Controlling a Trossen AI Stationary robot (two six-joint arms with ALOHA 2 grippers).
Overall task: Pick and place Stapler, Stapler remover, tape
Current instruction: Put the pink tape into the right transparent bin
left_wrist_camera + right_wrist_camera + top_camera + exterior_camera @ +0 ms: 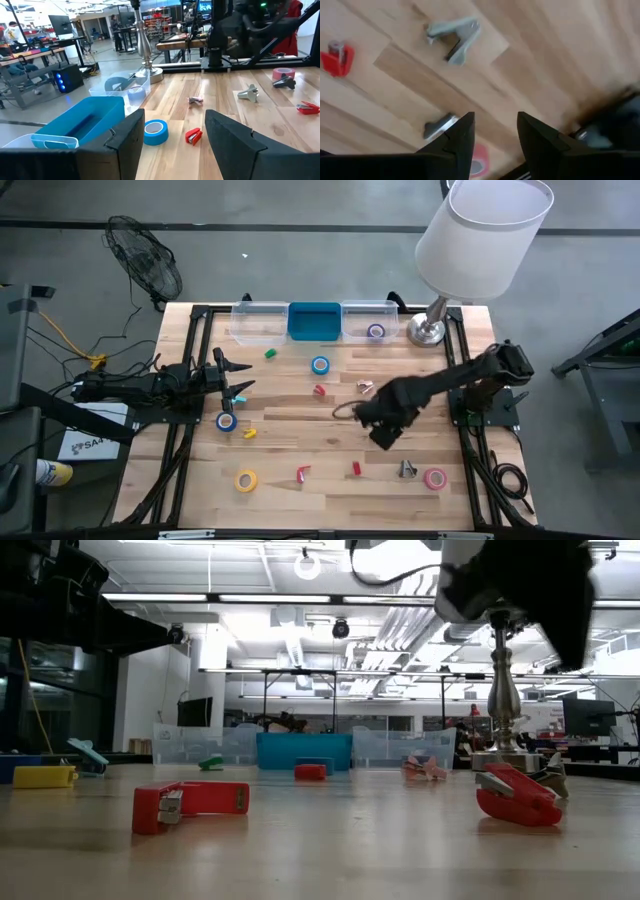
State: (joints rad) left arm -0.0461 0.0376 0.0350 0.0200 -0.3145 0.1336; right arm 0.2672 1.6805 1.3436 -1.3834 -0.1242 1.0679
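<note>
- Right gripper (pixel 383 432) hangs mid-table, jaws part open, holding nothing.
- Grey remover (pixel 455 36) lies below it, near the pink tape (pixel 434 478).
- Your step looks like the reach: drop, straddle the remover, close.
- Left gripper (pixel 237 381) waits open at the left side.

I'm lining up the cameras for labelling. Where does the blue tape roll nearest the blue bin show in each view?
High view: blue tape roll at table centre, just in front of the blue bin.
Low view: cannot make it out; the bin shows at the far edge.
Left wrist view: the roll lies between the fingers, beside the bin.
Right wrist view: not in it.
Shared landmark: the blue bin.
</note>
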